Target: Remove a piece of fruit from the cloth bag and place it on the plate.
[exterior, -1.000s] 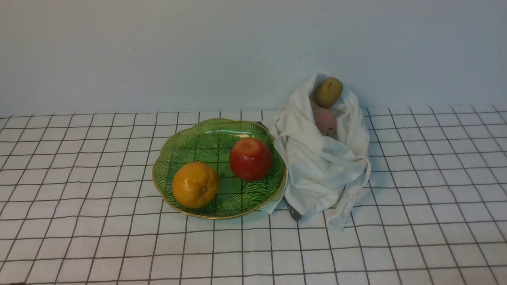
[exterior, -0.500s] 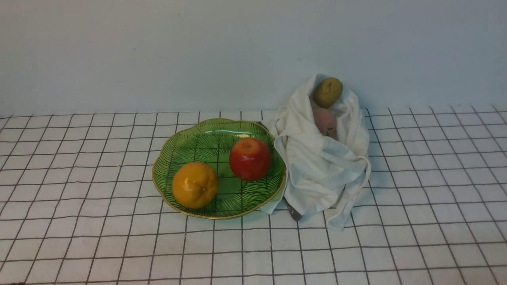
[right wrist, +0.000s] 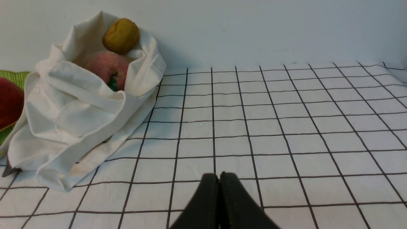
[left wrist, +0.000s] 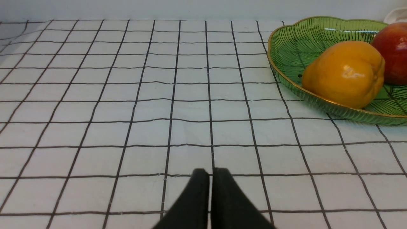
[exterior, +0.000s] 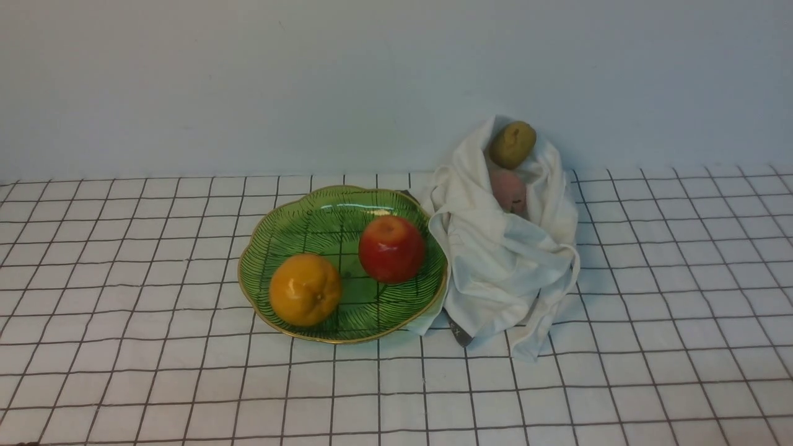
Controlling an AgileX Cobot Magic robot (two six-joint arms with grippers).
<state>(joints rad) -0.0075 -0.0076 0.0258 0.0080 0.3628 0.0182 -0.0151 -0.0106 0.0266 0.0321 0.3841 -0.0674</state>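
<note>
The red apple (exterior: 391,249) rests on the right side of the green leaf-patterned plate (exterior: 291,214); it also shows in the left wrist view (left wrist: 393,51) and at the edge of the right wrist view (right wrist: 9,101). The white cloth bag (exterior: 505,266) slumps against the plate's right rim, also in the right wrist view (right wrist: 73,127). Neither gripper shows in the front view. My left gripper (left wrist: 210,171) is shut and empty, well above the cloth, well short of the plate (left wrist: 286,47). My right gripper (right wrist: 219,175) is shut and empty, off to the bag's right.
An orange-yellow pear-shaped fruit (exterior: 305,289) lies on the plate's front left. An olive-green oval fruit (exterior: 512,144) and a pinkish fruit (exterior: 508,191) sit in the bag's open top. A grey wall stands close behind. The checked tablecloth (exterior: 124,371) covers the table.
</note>
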